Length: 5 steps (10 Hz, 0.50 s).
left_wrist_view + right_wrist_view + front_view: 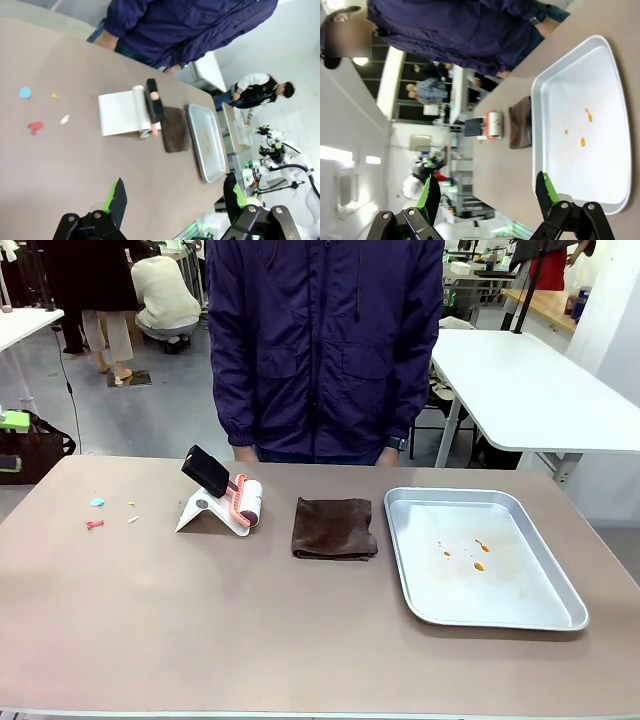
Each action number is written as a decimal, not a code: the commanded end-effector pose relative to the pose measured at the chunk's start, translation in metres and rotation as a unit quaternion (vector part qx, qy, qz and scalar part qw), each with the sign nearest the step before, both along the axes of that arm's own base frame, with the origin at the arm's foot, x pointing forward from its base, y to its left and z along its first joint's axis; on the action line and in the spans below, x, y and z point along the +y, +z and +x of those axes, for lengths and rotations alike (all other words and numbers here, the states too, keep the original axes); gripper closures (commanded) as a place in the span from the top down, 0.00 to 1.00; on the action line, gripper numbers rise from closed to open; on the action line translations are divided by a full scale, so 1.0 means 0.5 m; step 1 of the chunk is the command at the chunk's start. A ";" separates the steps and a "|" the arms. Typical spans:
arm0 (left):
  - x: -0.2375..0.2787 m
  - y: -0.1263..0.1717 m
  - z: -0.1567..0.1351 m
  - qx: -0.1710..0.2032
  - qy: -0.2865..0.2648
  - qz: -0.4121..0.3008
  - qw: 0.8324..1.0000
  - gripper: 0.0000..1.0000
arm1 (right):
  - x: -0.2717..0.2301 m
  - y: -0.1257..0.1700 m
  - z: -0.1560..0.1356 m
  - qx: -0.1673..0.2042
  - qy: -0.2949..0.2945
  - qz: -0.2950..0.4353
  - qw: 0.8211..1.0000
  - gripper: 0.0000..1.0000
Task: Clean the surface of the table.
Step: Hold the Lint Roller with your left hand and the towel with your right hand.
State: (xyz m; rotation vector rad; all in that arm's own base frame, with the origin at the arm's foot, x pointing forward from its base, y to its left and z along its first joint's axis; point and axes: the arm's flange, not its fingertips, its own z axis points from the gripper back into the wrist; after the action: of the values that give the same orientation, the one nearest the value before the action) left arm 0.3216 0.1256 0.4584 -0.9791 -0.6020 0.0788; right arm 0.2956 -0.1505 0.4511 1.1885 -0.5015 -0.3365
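The taupe surface (300, 640) spans the front view and carries a silver tray (520, 580). Left of the tray lie a brown cloth (334, 528), a lint roller (245, 502), then 4 coloured scraps (95, 524). The left claw (175, 195) and right claw (487, 192) hang spread, pinching nothing.

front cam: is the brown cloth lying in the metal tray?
No, the brown cloth lies folded on the table, between the lint roller and the tray, outside its rim.

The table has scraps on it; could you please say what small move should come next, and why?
Probably the left gripper, open and empty, should reach for the lint roller: coloured scraps lie on the table just left of it.
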 end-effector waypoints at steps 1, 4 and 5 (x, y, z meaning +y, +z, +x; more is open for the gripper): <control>0.051 0.025 -0.024 -0.003 0.005 0.025 1.000 1.00 | 0.081 0.039 0.004 0.012 0.011 -0.082 0.996 1.00; 0.032 0.084 0.004 0.009 -0.022 0.084 0.996 1.00 | 0.224 0.078 0.054 0.016 0.063 -0.189 0.980 1.00; -0.006 0.107 0.039 0.007 -0.043 0.096 0.994 1.00 | 0.280 0.088 0.076 0.012 0.089 -0.223 0.971 1.00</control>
State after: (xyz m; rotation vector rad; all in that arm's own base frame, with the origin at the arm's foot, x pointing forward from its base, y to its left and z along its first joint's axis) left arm 0.3256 0.1384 0.5012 -0.8337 -0.5851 -0.0100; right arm 0.3251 -0.0336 0.4928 0.8562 -0.4471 -0.1133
